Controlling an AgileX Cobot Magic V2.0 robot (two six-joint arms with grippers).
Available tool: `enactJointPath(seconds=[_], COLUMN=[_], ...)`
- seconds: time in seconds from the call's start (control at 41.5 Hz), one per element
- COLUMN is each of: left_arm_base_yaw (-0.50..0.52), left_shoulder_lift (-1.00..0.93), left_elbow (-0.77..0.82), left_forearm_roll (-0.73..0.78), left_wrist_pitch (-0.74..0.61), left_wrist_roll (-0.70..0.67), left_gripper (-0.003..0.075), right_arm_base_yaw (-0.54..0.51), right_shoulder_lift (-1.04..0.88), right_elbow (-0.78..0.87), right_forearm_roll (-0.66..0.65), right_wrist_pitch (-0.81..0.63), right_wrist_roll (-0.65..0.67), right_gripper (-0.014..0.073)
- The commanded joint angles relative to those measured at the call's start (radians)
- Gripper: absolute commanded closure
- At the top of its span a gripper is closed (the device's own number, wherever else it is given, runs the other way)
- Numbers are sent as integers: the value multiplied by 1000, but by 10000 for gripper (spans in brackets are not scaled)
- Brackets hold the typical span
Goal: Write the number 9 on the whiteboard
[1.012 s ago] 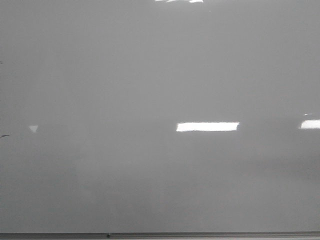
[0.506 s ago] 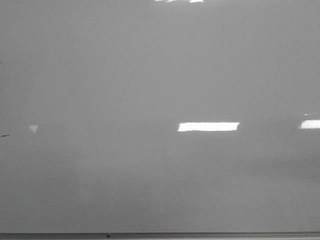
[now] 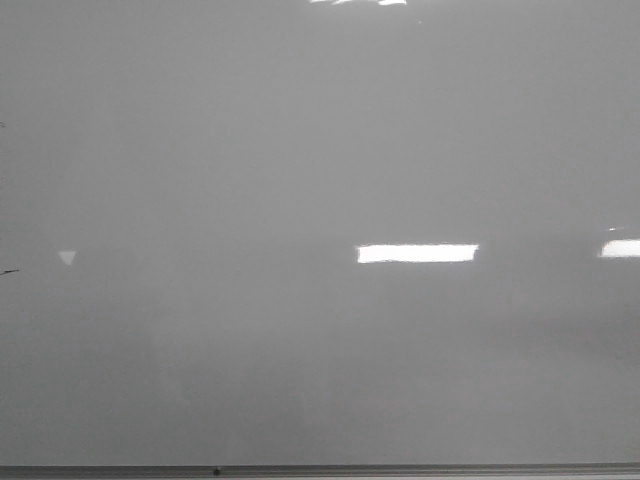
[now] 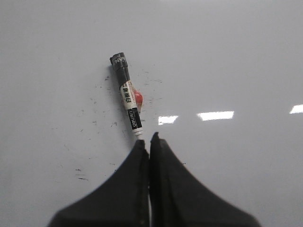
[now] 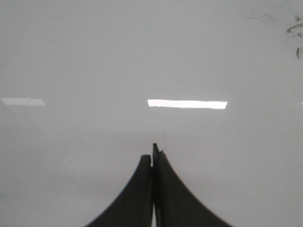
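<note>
The whiteboard fills the front view, glossy grey-white, with a thin metal rim along the bottom. No number 9 shows on it, and neither gripper is in that view. In the left wrist view my left gripper is shut, its black fingertips just short of a marker lying on a white surface. The marker has a black cap at its far end, a black-and-white label and a red spot. Its near end lies just beyond the left fingertip. My right gripper is shut and empty over a plain white surface.
Small black ink flecks dot the surface around the marker. Faint dark smudges sit at one corner of the right wrist view. Bright rectangular light reflections lie on the board. Tiny dark marks show at the board's left edge.
The bright reflection on the board has shifted very slightly to the right. Nothing else has visibly changed.
</note>
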Motion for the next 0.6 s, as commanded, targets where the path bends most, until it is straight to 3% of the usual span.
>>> enactJointPath(seconds=[0.0, 0.217, 0.386, 0.482, 0.578], left_arm_base_yaw=[-3, -3, -3, -3, -3], left_shoulder_lift=[-18, -18, -18, -13, 22], left_elbow=[2, 2, -28, -108, -218], left_forearm_roll=[1, 1, -45, -41, 31], left_wrist_pitch=[-87, -148, -339, -308, -175], left_wrist_roll=[-12, -12, -12, -12, -12], left_gripper=[739, 739, 739, 739, 739], right_arm_base_yaw=[-4, -4, -4, -4, -4], right_shoulder_lift=[-20, -20, -20, -20, 2], right_elbow=[-3, -5, -47, -136, -245], right_forearm_roll=[-10, -10, -10, -10, -10], right_wrist_pitch=[-85, -109, -142, -88, 26], right_wrist_roll=[-3, -3, -3, -3, -3], right_gripper=[661, 661, 661, 661, 661])
